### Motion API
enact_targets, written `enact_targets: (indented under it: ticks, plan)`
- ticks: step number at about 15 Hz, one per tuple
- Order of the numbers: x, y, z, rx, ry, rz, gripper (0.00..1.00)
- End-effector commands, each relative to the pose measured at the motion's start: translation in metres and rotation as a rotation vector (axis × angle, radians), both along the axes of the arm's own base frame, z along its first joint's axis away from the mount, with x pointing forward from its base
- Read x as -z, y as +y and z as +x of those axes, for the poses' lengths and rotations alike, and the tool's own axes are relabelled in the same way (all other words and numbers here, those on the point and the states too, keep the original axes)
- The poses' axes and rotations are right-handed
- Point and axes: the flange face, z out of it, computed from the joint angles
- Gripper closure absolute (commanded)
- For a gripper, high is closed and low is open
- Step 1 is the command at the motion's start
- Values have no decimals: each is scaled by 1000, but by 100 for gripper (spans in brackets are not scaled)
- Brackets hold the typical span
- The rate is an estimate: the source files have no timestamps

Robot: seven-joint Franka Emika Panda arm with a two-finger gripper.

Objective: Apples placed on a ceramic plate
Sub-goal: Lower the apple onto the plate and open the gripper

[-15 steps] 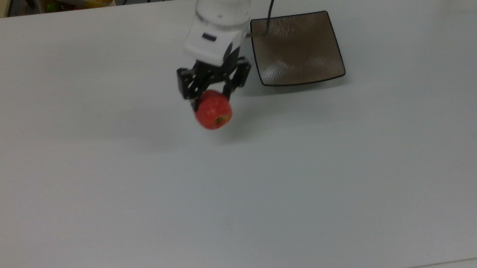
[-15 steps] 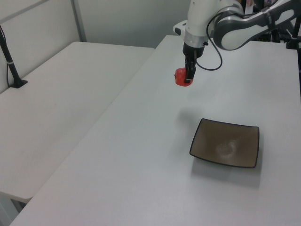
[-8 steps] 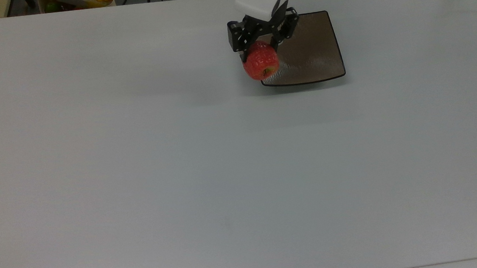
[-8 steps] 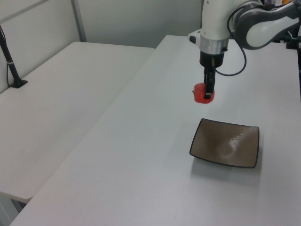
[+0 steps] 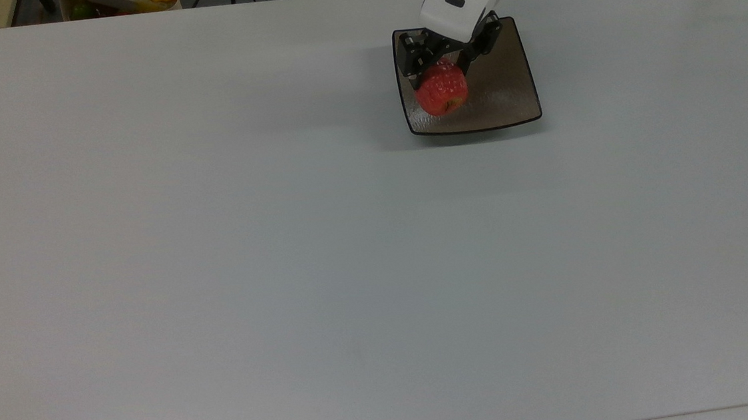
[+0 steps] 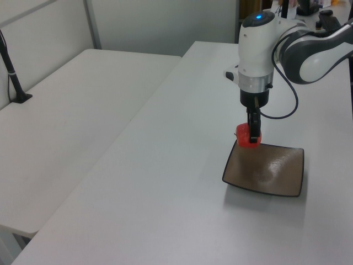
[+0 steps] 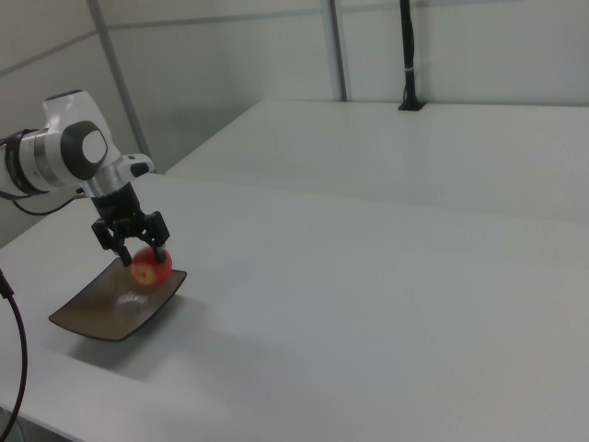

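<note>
- The gripper [image 5: 445,74] pinched the red apple [image 5: 441,90] between its fingers.
- The apple hung over the square brown plate [image 5: 505,93], toward the top view's left edge of it.
- The plate sat on the white table [image 5: 217,249].

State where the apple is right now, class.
The apple hangs in the gripper above the ceramic plate, over the plate's left part in the top view.
</note>
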Motion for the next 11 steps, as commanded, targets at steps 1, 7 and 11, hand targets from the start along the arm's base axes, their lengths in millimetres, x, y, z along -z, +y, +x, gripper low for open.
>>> enact_targets:
  ticks: [1,7,11]
  plan:
    - [4,1,-6,5,23,3,0]
    - [-5,-5,-2,27,6,9,0]
    - [-36,-25,-2,69,-7,-1,0]
